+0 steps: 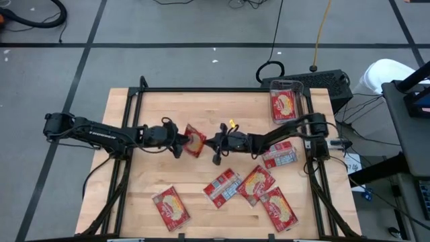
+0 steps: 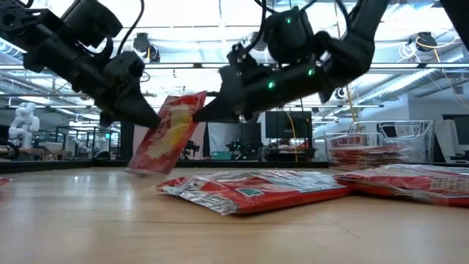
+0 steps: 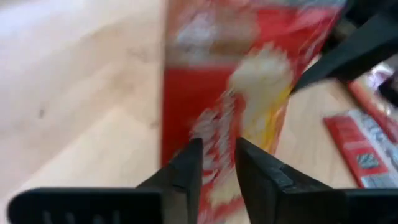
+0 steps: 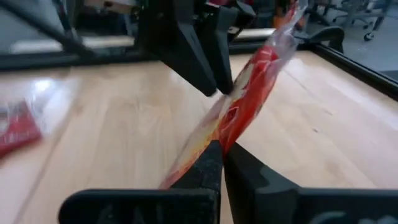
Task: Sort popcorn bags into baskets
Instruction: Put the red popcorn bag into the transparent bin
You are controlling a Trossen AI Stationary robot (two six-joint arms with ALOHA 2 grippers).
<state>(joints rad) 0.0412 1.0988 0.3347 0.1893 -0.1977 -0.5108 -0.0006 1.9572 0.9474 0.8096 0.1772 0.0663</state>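
Note:
A red popcorn bag (image 1: 195, 140) with a yellow-cream picture hangs tilted between my two grippers at the table's middle; it also shows in the low view (image 2: 170, 136). My left gripper (image 1: 180, 142) is partly open on its left side and my right gripper (image 1: 213, 142) is shut on its right side. A clear plastic basket (image 1: 285, 101) at the far right holds one red bag. Several more bags lie flat on the table's near half, among them one at the near left (image 1: 171, 207) and one face down showing grey-white print (image 1: 279, 154). My left gripper has its two fingers parted in front of the bag's picture side, slanting down from the table's left. The bag stands tilted beyond the fingers, its picture side toward this wrist. My right gripper pinches the bag's opposite edge (image 4: 233, 127) between its two shut fingers, coming from the table's right. The bag slants up and away from the fingers and looks clear of the table in the low view.
Bags lie clustered at the near right (image 1: 255, 183) and near middle (image 1: 222, 187), below the two grippers. A dark frame runs round the wooden table (image 1: 134, 181). A black box (image 1: 322, 82) sits beyond the basket.

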